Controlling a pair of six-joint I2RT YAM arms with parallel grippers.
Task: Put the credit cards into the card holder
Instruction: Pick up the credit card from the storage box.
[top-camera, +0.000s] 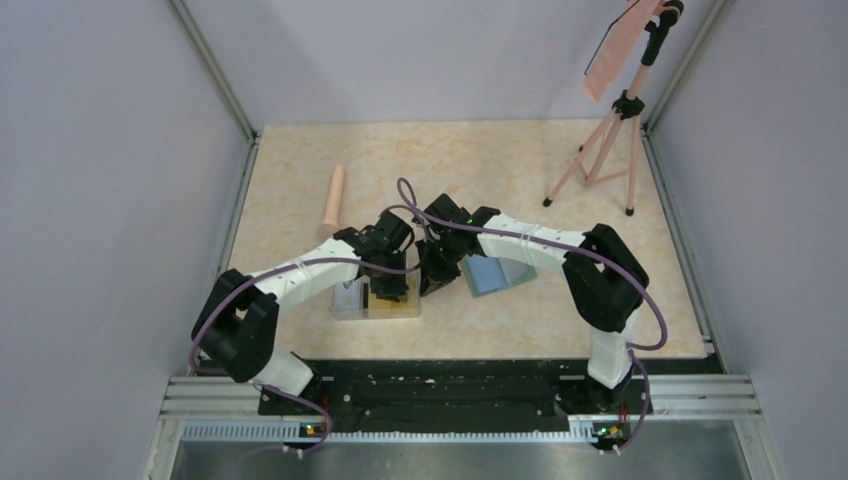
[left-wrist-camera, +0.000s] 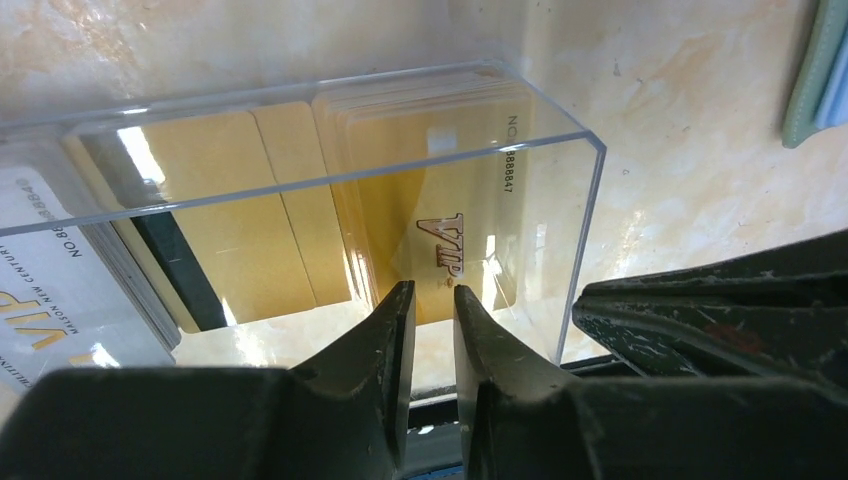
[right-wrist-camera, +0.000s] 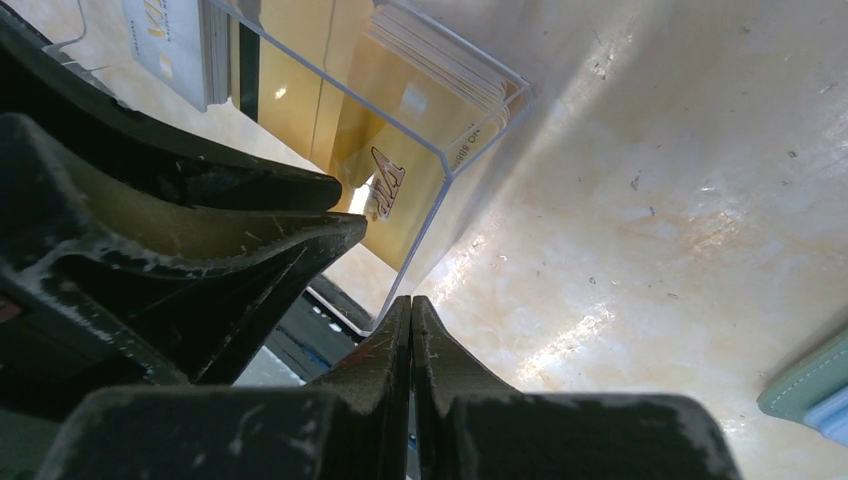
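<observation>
Hovering at the near wall of the clear box (left-wrist-camera: 300, 100), your left gripper (left-wrist-camera: 432, 290) has its jaws a narrow gap apart, tips pointed at the box. You can see nothing pinched between them.

The credit cards (left-wrist-camera: 430, 190) sit inside the box: a yellow-orange stack at its right end, top card printed "VIP", more yellow-orange ones lying flat in the middle. A pale whitish stack (left-wrist-camera: 50, 260) is at the left end.

Your right gripper (right-wrist-camera: 411, 300) is pressed fully together and holds nothing. It hangs just beside the box's right corner, over bare table (right-wrist-camera: 640, 230).

The card holder (top-camera: 497, 272) lies on the table just right of the box, apart from it. Its pale blue inside faces up, and no card is visible in it.

A tripod (top-camera: 600, 150) stands at the far right. A pale pink cylinder (top-camera: 332, 200) lies beyond the left arm.
</observation>
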